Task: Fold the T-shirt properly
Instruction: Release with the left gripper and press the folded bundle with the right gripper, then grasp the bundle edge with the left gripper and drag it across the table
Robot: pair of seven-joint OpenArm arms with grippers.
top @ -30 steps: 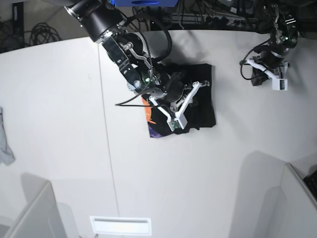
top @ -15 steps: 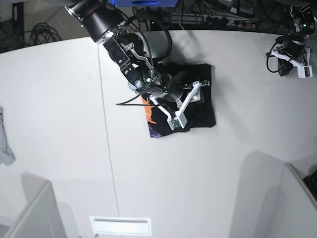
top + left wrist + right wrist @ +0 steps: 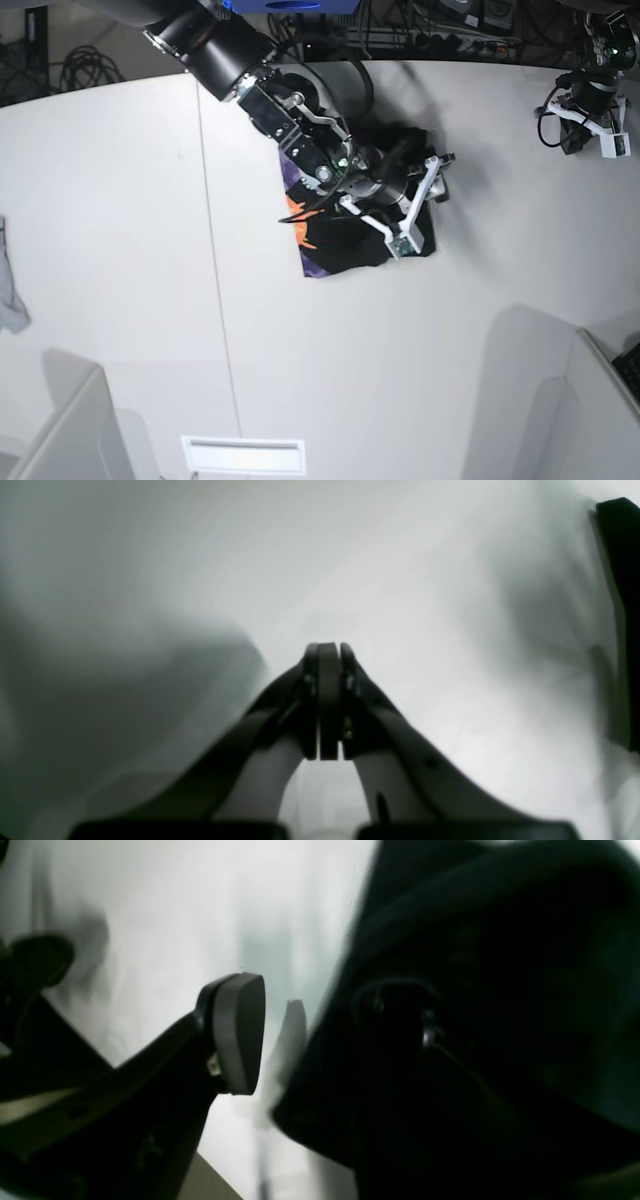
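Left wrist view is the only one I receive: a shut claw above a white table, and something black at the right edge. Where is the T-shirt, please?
Observer: In the base view the T-shirt lies bunched on the table, near the upper middle of the picture. It is well apart from your left claw, which is near the upper right corner.
Operator: Does the right claw hold it?
Observer: No. The right claw stands open over the shirt's edge.
Operator: Can you see any print?
Observer: Yes. An orange and purple print shows along the shirt's side that is away from the left claw.
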